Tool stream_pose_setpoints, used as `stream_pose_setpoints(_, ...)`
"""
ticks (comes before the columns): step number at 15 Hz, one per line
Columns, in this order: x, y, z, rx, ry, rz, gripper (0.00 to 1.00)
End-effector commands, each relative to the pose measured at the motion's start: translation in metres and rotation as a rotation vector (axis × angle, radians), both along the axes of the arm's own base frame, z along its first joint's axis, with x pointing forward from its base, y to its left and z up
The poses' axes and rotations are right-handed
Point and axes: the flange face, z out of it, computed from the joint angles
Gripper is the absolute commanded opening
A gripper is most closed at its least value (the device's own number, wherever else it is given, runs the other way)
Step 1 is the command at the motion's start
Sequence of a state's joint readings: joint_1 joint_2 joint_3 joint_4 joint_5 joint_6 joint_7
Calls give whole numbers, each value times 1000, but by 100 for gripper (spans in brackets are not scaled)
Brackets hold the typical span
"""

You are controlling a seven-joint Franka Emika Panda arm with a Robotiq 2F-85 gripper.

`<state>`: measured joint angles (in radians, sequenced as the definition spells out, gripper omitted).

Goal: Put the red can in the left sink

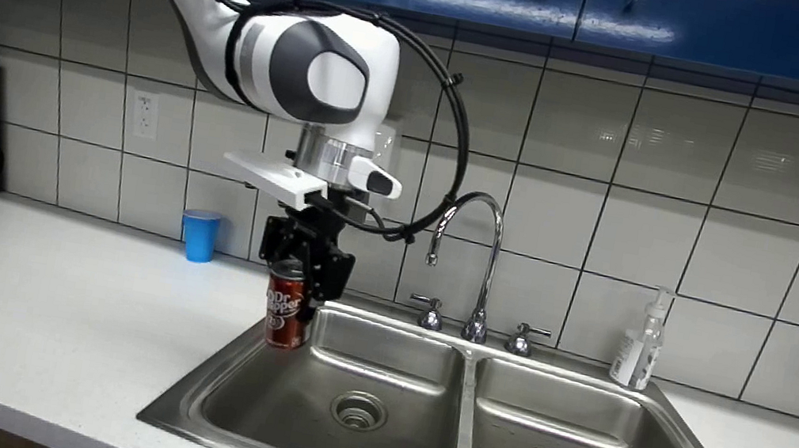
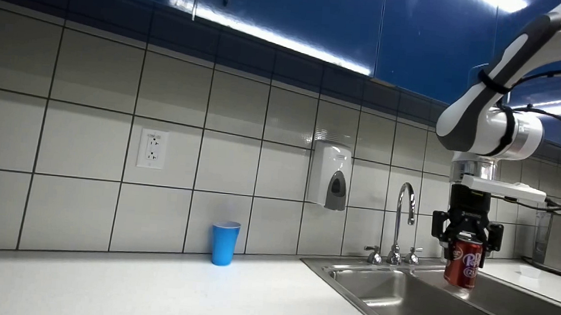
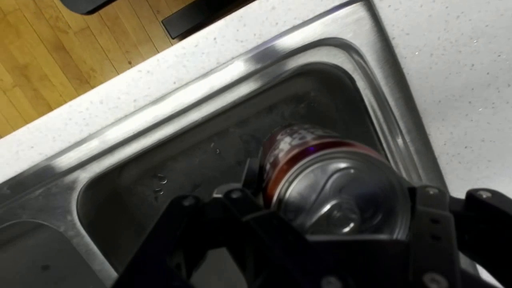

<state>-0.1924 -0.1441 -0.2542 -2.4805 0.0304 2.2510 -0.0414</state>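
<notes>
Gripper (image 2: 465, 257) closed around the red can (image 1: 284, 312), can nearly upright over the left sink (image 1: 282, 406), in an exterior view between ten and eleven o'clock from the drain (image 1: 359, 412), blue cup (image 1: 201, 239) at the can's ten o'clock

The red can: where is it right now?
In both exterior views, the red can hangs gripped in the end effector; in the wrist view, it appears over the left sink, right of the picture's centre.
</notes>
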Motion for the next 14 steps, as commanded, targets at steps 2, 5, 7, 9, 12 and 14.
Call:
stream_pose_setpoints(2, 19, -47, -26, 1, -25, 22, 41)
stream_pose_setpoints(5, 39, -68, -57, 35, -27, -5, 41)
stream_pose_setpoints(7, 54, -75, -72, 55, -25, -19, 41)
stream_pose_setpoints(9, 67, -83, -88, 69, -14, -33, 41)
stream_pose_setpoints(12, 82, -92, -116, 81, 7, -51, 41)
stream_pose_setpoints(14, 87, -94, -134, 90, 24, -65, 41)
